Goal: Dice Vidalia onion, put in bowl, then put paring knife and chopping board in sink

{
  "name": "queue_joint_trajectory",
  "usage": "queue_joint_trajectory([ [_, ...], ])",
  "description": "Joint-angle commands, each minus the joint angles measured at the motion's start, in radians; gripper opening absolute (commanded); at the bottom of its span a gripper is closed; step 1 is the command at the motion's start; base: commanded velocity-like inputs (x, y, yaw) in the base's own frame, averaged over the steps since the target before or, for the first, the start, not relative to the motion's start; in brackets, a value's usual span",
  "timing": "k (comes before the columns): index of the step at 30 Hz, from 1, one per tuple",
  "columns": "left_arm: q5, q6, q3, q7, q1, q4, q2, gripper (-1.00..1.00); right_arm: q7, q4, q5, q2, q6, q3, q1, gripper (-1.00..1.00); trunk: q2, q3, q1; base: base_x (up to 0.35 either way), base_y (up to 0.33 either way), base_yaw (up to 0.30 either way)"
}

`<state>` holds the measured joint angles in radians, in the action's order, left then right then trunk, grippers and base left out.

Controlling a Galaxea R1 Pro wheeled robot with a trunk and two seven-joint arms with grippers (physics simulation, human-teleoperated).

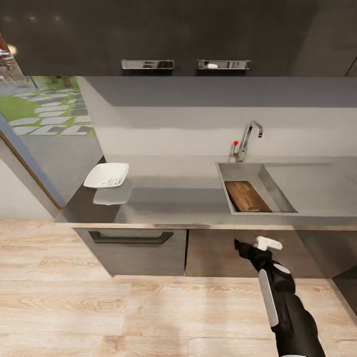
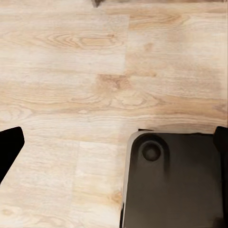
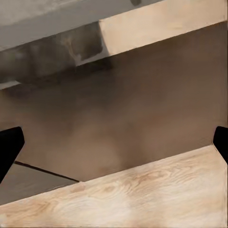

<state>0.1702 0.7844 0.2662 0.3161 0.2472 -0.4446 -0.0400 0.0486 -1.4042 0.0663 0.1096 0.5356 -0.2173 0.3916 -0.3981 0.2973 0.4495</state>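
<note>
Grey countertop [image 1: 178, 198] runs across the kitchen under dark wall cabinets, above grey base cabinets and a pale wood-plank floor [image 1: 74, 307]. Set into it at the right is the sink [image 1: 248, 171], with its curved chrome tap [image 1: 249, 139] and a red dot at the far rim. Leaning inside the basin is the chopping board [image 1: 246, 197], tilted against the near wall, its near end cut off by the sink's edge. On the left part of the countertop, well apart from the sink, sits the white bowl [image 1: 106, 175]; small pale bits show inside it, too small to identify. Whether the paring knife lies in the basin cannot be made out.

Low at the right of the head view, the right arm reaches forward with the right pincer [image 1: 246, 246] in front of the cabinet doors, below the countertop edge and near the sink's front, the board beyond and above it. In the right wrist view its dark fingertips [image 3: 9, 147] sit at opposite edges, spread wide with nothing between them, facing shadowed cabinet and floor. In the left wrist view the left pincer's fingertips [image 2: 9, 147] are likewise wide apart over the floor, beside a dark rounded part of the robot's base [image 2: 173, 180].
</note>
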Motion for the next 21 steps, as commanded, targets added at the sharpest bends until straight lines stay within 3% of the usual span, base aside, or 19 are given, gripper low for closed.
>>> queue_joint_trajectory([
  [1, 0.011, 0.001, 0.008, 0.003, -0.01, -0.001, -0.001, 1.0, -0.013, 0.065, -0.036, 0.001, -0.054, -0.001, -0.001, 1.0, -0.002, 0.002, 0.001, 0.0, 0.0, 0.0],
  [3, 0.013, 0.001, 0.008, 0.002, -0.021, 0.001, -0.002, 1.0, -0.035, 0.164, -0.087, 0.002, -0.127, -0.001, -0.003, 1.0, -0.002, 0.002, 0.001, 0.0, 0.0, 0.0],
  [4, 0.013, 0.001, 0.008, 0.002, -0.027, 0.002, -0.003, 1.0, -0.055, 0.3, -0.124, 0.004, -0.213, -0.001, -0.003, 1.0, -0.002, 0.002, 0.001, 0.0, 0.0, 0.0],
  [5, 0.014, 0.001, 0.008, 0.002, -0.029, 0.002, -0.003, 1.0, -0.06, 0.379, -0.137, 0.004, -0.271, -0.001, -0.003, 1.0, -0.002, 0.002, 0.001, 0.0, 0.0, 0.0],
  [8, 0.014, 0.001, 0.008, 0.0, -0.032, 0.002, -0.003, 1.0, -0.069, 0.697, -0.186, -0.001, -0.542, -0.002, -0.003, 1.0, -0.002, 0.002, 0.001, 0.0, 0.0, 0.0],
  [10, 0.014, 0.0, 0.008, 0.0, -0.033, 0.003, -0.003, 1.0, -0.069, 0.855, -0.226, -0.003, -0.66, -0.002, -0.003, 1.0, -0.002, 0.002, 0.001, 0.0, 0.0, 0.0],
  [12, 0.015, 0.0, 0.007, 0.0, -0.033, 0.004, -0.003, 1.0, -0.063, 1.088, -0.311, -0.005, -0.829, -0.003, -0.004, 1.0, -0.002, 0.002, 0.001, 0.0, 0.0, 0.0],
  [14, 0.015, 0.0, 0.007, 0.0, -0.034, 0.01, -0.003, 1.0, -0.06, 1.247, -0.357, -0.012, -0.952, -0.003, -0.004, 1.0, -0.002, 0.002, 0.001, 0.0, 0.0, 0.0],
  [16, 0.015, 0.0, 0.007, 0.0, -0.034, 0.019, -0.003, 1.0, -0.058, 1.333, -0.373, -0.021, -1.027, -0.004, -0.004, 1.0, -0.002, 0.002, 0.001, 0.0, 0.0, 0.0],
  [18, 0.016, 0.001, 0.007, 0.0, -0.034, 0.03, -0.003, 1.0, -0.058, 1.377, -0.377, -0.053, -1.062, -0.005, -0.004, 1.0, -0.002, 0.002, 0.001, 0.0, 0.0, 0.0],
  [21, 0.017, 0.001, 0.007, 0.005, -0.034, 0.034, -0.005, 1.0, -0.058, 1.384, -0.375, -0.059, -1.065, -0.007, -0.004, 1.0, -0.002, -0.001, 0.001, 0.0, 0.0, 0.0],
])
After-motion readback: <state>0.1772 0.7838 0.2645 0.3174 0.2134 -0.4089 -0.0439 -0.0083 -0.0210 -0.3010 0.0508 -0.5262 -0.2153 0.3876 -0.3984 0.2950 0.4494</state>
